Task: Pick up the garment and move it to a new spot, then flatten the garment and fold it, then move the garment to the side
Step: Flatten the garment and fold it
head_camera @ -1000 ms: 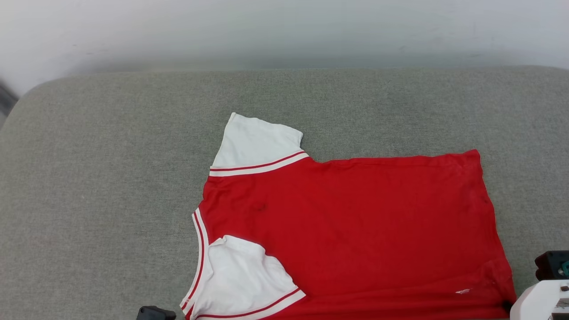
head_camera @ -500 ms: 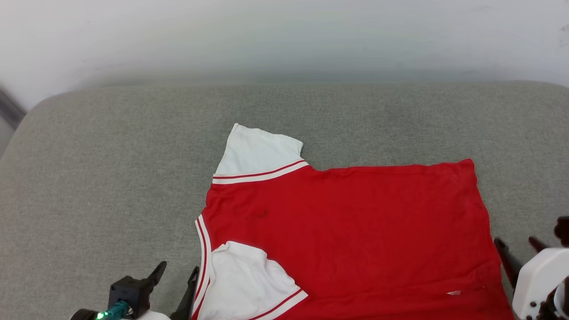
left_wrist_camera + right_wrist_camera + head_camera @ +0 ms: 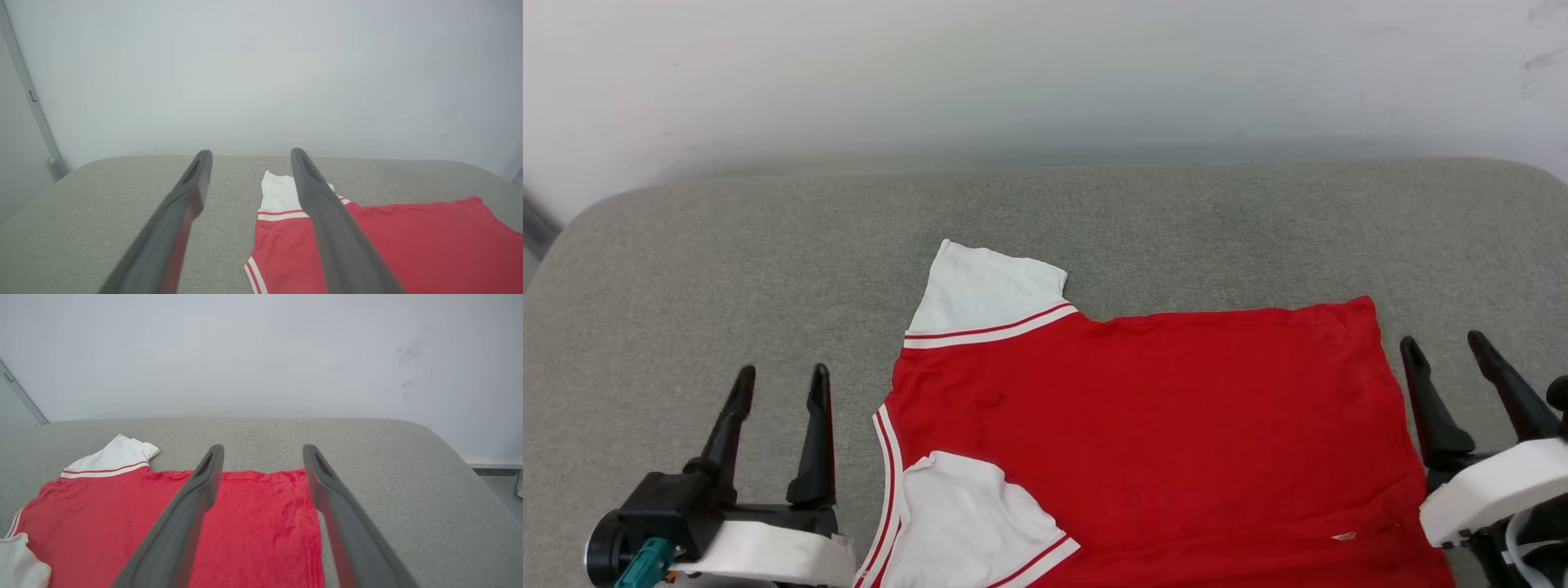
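while left claw [image 3: 783, 373] and right claw [image 3: 1443, 340] gape empty | garment [image 3: 1160, 425] flat, red, white sleeves

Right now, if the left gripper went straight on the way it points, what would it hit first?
Nothing near, it seems: the left gripper points across bare cushion, the shirt lying off to its right. If it clears the cushion, the wall behind comes first; its height is hard to judge.

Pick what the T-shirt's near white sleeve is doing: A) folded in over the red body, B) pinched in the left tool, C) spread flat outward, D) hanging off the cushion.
A: the near sleeve lies folded onto the red body of the garment; the far sleeve sticks out.
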